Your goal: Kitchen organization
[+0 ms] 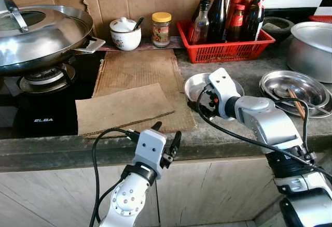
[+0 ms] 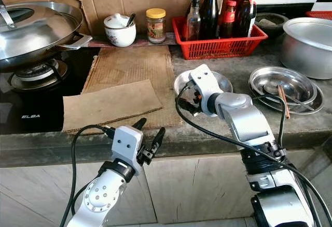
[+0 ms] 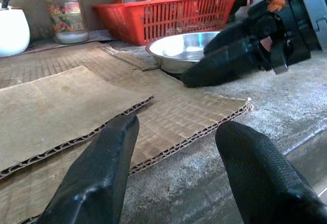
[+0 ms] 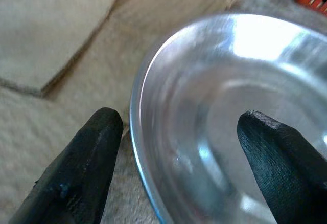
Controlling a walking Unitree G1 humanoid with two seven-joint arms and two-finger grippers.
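Note:
A small shiny steel bowl (image 1: 193, 84) stands on the grey counter, just right of the cardboard mats. My right gripper (image 1: 204, 105) is open at the bowl's near left rim. In the right wrist view the rim (image 4: 140, 106) runs between the two fingers, one outside over the cardboard and one above the inside of the bowl. Whether the fingers touch the bowl I cannot tell. My left gripper (image 1: 167, 130) is open and holds nothing, at the counter's front edge over the near corner of the cardboard (image 3: 168, 116).
A lidded wok (image 1: 41, 35) sits on the stove at left. Along the back stand a white pot (image 1: 124, 32), a yellow-lidded jar (image 1: 161, 29) and a red basket (image 1: 225, 51) of bottles. Steel plates (image 1: 295, 87) and a large pot (image 1: 311, 48) lie at right.

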